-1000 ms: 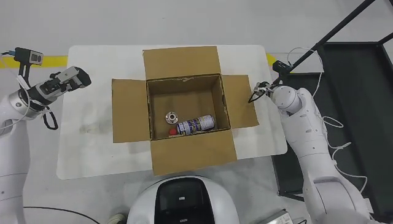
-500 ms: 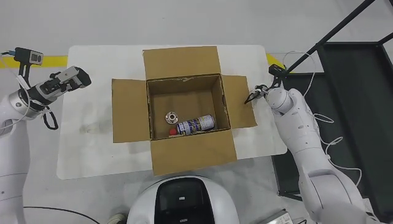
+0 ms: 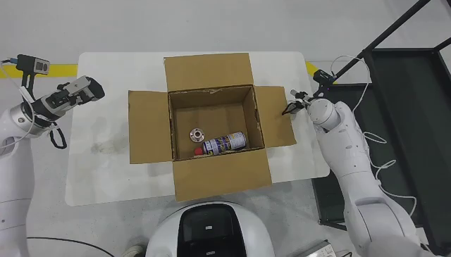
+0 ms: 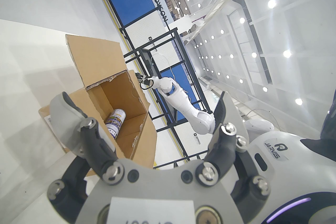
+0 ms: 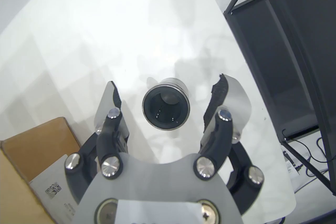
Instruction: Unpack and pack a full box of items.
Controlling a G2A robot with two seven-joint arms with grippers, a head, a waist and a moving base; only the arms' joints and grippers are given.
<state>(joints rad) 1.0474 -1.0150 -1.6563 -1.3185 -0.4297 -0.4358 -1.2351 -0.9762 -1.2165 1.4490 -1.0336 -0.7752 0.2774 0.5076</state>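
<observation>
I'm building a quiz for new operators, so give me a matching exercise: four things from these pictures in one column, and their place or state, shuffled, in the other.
Things:
1. can
2. metal cylinder
3. flaps
4. left gripper

Places or states:
A. fingers apart, holding nothing
B. folded outward
C. lying on its side inside the box
D. upright on the table, outside the box

Pairs: 1-C, 2-D, 3-B, 4-A.

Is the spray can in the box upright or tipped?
Tipped: the spray can lies on its side on the floor of the box.
</observation>
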